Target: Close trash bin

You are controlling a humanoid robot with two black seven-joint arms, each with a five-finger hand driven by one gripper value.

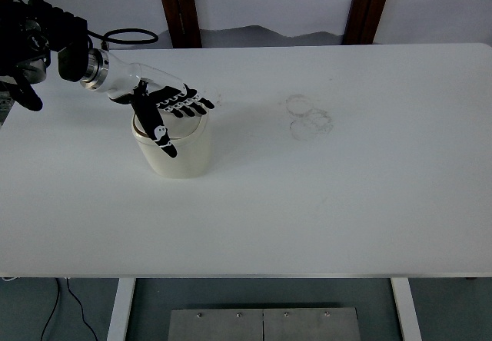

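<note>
Atop trash bin (181, 153): left robot hand (165, 107).

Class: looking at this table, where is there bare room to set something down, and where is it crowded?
Bare room: the white table is free right of the small cream plastic trash bin, apart from faint ring marks, and along the whole near edge. Crowded: the far left, where the robot's left hand lies flat on the bin's top.

one trash bin (178, 153), one robot hand (165, 107), one table (323, 195)
</note>
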